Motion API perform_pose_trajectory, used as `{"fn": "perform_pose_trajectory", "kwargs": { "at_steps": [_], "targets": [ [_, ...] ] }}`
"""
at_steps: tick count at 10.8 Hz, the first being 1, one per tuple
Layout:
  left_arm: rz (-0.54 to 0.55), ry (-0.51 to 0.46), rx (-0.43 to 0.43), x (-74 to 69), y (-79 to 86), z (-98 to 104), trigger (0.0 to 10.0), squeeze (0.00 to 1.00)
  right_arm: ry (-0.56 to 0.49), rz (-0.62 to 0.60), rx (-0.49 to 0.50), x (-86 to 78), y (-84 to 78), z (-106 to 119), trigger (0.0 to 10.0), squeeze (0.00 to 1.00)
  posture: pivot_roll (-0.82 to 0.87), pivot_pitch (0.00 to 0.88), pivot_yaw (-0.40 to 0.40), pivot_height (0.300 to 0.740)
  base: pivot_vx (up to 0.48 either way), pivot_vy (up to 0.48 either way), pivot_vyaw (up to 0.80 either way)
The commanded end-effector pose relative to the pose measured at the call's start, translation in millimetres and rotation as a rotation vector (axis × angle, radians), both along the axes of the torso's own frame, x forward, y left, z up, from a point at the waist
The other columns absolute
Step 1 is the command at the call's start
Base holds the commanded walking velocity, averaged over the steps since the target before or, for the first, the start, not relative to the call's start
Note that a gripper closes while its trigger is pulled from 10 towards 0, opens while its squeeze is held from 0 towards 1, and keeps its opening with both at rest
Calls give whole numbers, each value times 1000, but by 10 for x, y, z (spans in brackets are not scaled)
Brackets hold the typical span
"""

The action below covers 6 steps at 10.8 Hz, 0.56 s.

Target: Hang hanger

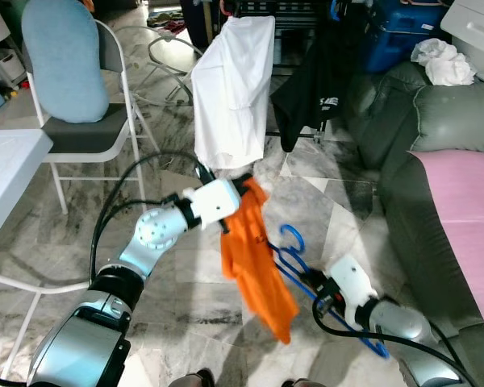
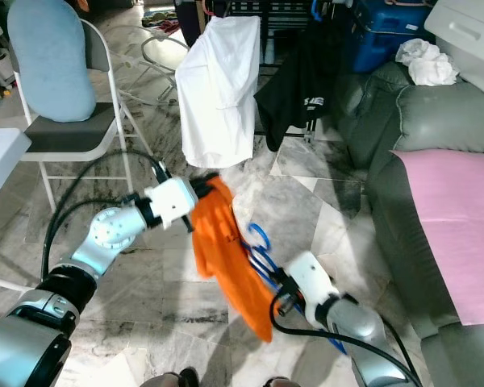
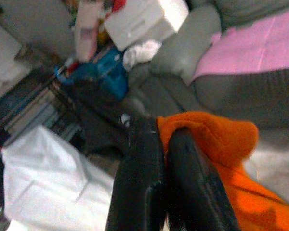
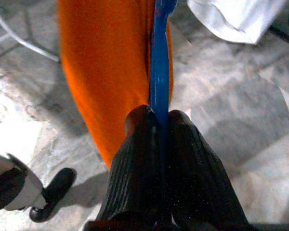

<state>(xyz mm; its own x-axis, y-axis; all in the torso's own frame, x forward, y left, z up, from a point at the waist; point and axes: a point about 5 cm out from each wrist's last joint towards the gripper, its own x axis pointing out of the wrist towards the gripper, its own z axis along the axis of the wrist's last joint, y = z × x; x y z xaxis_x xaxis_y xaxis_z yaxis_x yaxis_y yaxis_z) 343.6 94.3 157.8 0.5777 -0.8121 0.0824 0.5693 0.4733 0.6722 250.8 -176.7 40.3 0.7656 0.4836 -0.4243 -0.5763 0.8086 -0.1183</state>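
An orange garment (image 1: 254, 258) hangs limp in mid-air over the marble floor. My left gripper (image 1: 244, 187) is shut on its top edge; the left wrist view has the black fingers (image 3: 149, 187) pinched on the orange cloth (image 3: 221, 144). A blue hanger (image 1: 294, 250) sticks out beside the garment, hook up and to the right. My right gripper (image 1: 316, 289) is shut on the hanger; in the right wrist view the blue bar (image 4: 160, 72) runs up from between the fingers (image 4: 135, 183), in front of the orange garment (image 4: 106, 62).
A drying rack at the back carries a white shirt (image 1: 234, 89) and a black garment (image 1: 310, 97). A grey sofa (image 1: 419, 161) with a pink cover (image 1: 468, 218) runs along the right. A folding chair (image 1: 81, 121) with a blue cushion stands left, beside a white table edge (image 1: 8, 161).
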Motion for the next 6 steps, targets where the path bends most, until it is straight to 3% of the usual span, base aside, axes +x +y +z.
{"fn": "perform_pose_trajectory", "kwargs": {
  "at_steps": [1, 3, 4, 5, 6],
  "targets": [
    [-36, -40, -42, -47, 2, 92, 10000, 0, -5, -121, 32, 78, -115, 3, 10000, 0, -183, 128, 63, 740, 0, 0, 0],
    [-49, -6, -51, -131, 68, 22, 10000, 0, -26, -506, 179, 321, -513, 88, 10000, 0, -175, 126, 63, 740, 0, 0, 0],
    [-51, 4, -48, -154, 69, -14, 10000, 0, -27, -596, 217, 372, -613, 119, 10000, 0, -174, 126, 62, 740, 0, 0, 0],
    [-63, 38, -50, -207, 35, -88, 10000, 0, -58, -745, 373, 490, -758, 262, 10000, 0, -171, 125, 59, 740, 0, 0, 0],
    [-76, 77, -44, -264, -25, -202, 10000, 0, -126, -818, 563, 631, -814, 518, 10000, 0, -171, 125, 59, 740, 0, 0, 0]
  ]
}}
